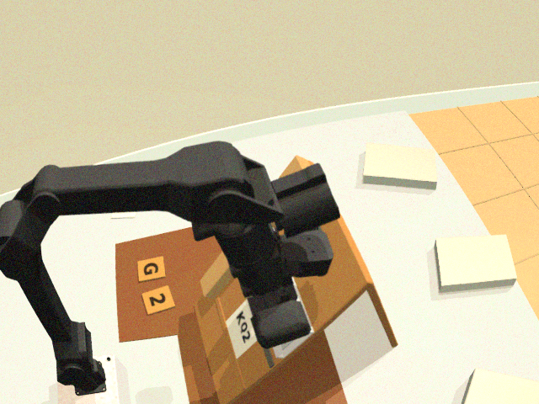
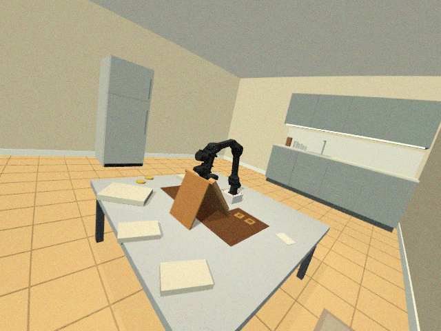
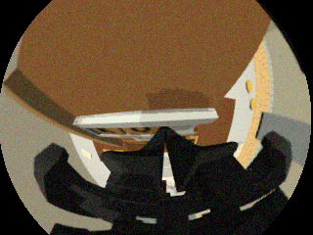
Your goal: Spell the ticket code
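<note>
The ticket [image 1: 238, 335] on the tilted orange-brown board [image 1: 348, 273] [image 2: 190, 199] reads KQ2. The pale rail [image 3: 117, 118] runs across the board. Behind its lip, tiles with dark lettering show in the wrist view, foreshortened; a round letter is beside the fingertips, the other is hard to read. Tile G [image 1: 151, 268] [image 2: 249, 221] and tile 2 [image 1: 157, 299] [image 2: 238, 215] lie flat on the brown mat [image 1: 130, 321] [image 2: 227, 236]. My gripper [image 3: 165, 131] is shut and empty, its tips close at the rail. Whether they touch a tile cannot be told. The arm hides the tips in the top view.
Several cream blocks, including one block [image 1: 399, 162], another block [image 1: 474, 261] and a near block [image 2: 185, 276], stand around the board. Two yellow discs [image 2: 140, 181] [image 3: 248, 86] lie near the counter's edge. A pale card [image 2: 285, 238] lies beyond the mat.
</note>
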Available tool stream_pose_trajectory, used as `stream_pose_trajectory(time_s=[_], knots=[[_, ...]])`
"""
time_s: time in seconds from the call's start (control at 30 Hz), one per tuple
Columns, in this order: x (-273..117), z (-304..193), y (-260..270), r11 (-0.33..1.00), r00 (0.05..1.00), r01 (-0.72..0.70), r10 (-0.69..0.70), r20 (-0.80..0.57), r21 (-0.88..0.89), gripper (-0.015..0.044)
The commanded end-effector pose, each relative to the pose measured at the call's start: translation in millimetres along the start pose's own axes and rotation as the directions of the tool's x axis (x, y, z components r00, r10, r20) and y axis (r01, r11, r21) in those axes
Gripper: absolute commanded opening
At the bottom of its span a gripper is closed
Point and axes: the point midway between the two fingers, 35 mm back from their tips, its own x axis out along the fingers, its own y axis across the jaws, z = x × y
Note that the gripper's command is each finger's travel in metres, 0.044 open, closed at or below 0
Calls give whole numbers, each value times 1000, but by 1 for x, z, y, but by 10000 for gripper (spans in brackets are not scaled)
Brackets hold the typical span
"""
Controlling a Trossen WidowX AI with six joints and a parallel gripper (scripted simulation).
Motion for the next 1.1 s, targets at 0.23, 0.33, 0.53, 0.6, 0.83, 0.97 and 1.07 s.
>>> stream_pose_trajectory(time_s=[0.23,0.33,0.53,0.6,0.83,0.97,1.07], knots=[[-2,1,5,1000,1000,-1,1,2,2,0],[-2,1,6,1000,1000,-2,2,2,2,0],[-2,1,8,1000,1000,-2,2,2,2,0],[-1,1,8,1000,1000,-2,2,2,2,0],[-1,1,11,1000,1000,-2,2,2,2,0],[-1,1,12,1000,1000,-2,2,2,2,0],[-1,1,13,1000,1000,-2,2,2,2,0]])
